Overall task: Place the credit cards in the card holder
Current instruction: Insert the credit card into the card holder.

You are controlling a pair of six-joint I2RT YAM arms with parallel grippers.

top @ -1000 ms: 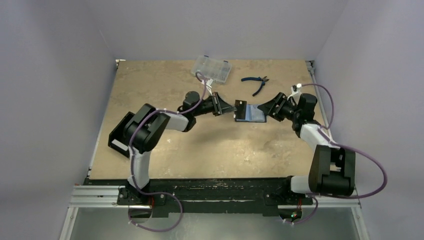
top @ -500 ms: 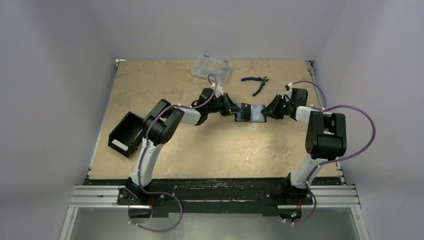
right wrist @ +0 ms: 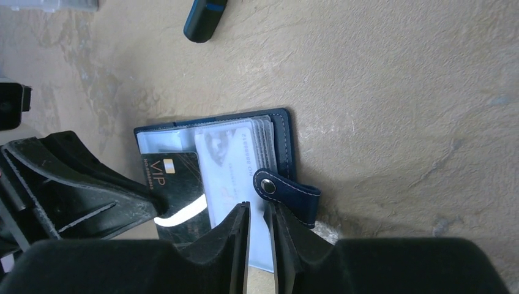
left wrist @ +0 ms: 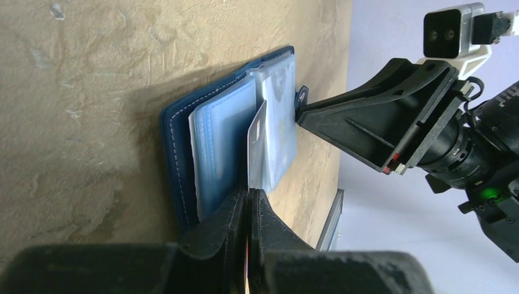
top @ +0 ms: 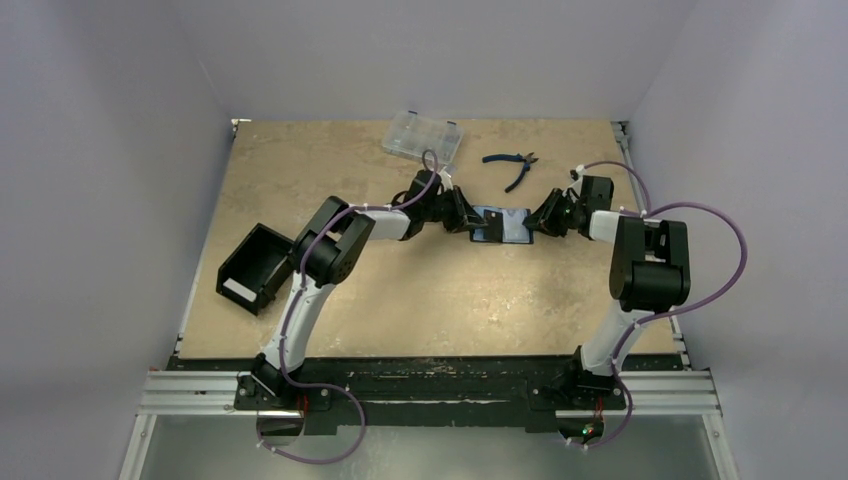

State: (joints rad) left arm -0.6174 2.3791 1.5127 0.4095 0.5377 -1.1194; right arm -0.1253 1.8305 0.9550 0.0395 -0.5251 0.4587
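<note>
Lowered from their raised poses of a second ago, the left arm point(top: 325, 250) and right arm point(top: 650, 265) now meet at the card holder point(left wrist: 173, 131), and the right pincer point(right wrist: 258, 208) has narrowed. One desk point(top: 330, 170) carries everything, and the holder lies open and flat at its far middle. One black box point(top: 262, 250) sits at the left edge. One clear case point(top: 423, 137) and one pair of pliers point(top: 513, 166) lie farther back, all well apart from the work. The right pincer is nearly closed with a clear sleeve point(right wrist: 256, 245) between its fingers, probably to steady the holder. The left pincer point(left wrist: 250, 195) is clamped on one dark VIP card point(right wrist: 177, 184), its edge at the sleeves, likely lined up to slide in. A second, whitish card point(right wrist: 235, 156) already sits in a sleeve, so I count two cards.
</note>
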